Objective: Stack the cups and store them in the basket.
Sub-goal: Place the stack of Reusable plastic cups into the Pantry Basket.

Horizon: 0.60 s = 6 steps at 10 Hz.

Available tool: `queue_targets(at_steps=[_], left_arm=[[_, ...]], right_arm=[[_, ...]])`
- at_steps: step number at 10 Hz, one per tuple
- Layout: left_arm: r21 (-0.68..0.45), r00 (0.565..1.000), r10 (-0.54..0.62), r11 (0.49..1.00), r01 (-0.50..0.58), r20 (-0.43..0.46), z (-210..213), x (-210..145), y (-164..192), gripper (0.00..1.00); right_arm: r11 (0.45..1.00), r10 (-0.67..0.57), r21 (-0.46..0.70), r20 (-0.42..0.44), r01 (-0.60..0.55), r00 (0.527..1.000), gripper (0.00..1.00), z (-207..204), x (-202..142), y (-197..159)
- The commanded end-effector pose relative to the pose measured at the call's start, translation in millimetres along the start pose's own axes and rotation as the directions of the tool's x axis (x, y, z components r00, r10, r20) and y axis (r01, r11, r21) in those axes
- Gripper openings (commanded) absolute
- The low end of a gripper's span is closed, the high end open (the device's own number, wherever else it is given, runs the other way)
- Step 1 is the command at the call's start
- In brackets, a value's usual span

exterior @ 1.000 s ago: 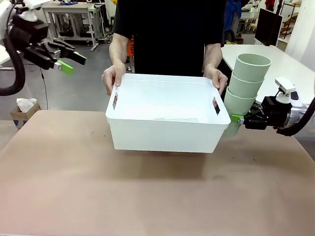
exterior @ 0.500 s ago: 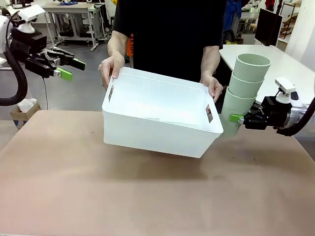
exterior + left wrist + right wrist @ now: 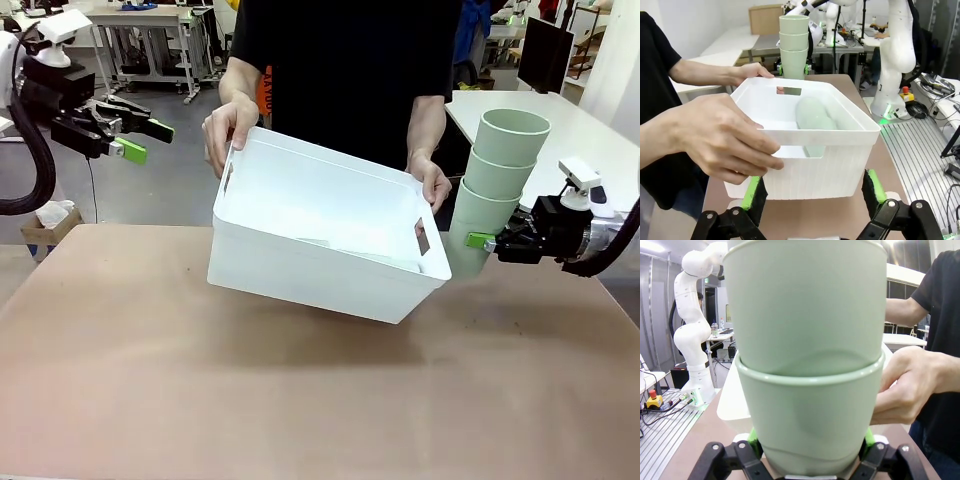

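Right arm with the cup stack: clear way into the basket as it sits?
Probably yes. The basket is held tilted, its low end beside the stack of cups in the right gripper. The person's hand grips that end's rim, so clearance there looks tight.

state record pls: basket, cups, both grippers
basket: white tub, tilted, right end lower, held at both ends by the person's hands
inside basket: mint-green cups lying on their sides, count unclear
cup stack: three nested, upright, beside the basket's right end
right gripper: shut on the cup stack, at its bottom cup
left gripper: open, empty, high at the left, apart from the basket
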<state>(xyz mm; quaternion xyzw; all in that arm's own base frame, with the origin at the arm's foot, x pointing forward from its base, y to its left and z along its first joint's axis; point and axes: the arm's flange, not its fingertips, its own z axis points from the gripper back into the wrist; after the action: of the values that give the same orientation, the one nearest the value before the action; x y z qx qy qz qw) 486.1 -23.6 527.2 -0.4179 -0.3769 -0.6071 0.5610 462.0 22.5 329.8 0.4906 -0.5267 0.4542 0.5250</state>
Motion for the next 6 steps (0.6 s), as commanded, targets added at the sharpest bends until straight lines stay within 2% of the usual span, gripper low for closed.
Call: queue_targets(at_steps=[1,4,6], left_arm=[[-0.003,1.0,0.014,1.0,-0.014,-0.013,1,4,-2,1.0],[-0.003,1.0,0.014,1.0,-0.014,-0.013,1,4,-2,1.0],[-0.003,1.0,0.014,1.0,-0.014,-0.013,1,4,-2,1.0]], right_arm=[[1.0,0.014,-0.015,0.011,-0.014,1.0,0.85,-2,7,-1],[1.0,0.0,0.0,0.0,0.0,1.0,0.85,0,0,0],[0.999,0.024,-0.036,-0.115,-0.029,0.993,0.85,10,49,1]])
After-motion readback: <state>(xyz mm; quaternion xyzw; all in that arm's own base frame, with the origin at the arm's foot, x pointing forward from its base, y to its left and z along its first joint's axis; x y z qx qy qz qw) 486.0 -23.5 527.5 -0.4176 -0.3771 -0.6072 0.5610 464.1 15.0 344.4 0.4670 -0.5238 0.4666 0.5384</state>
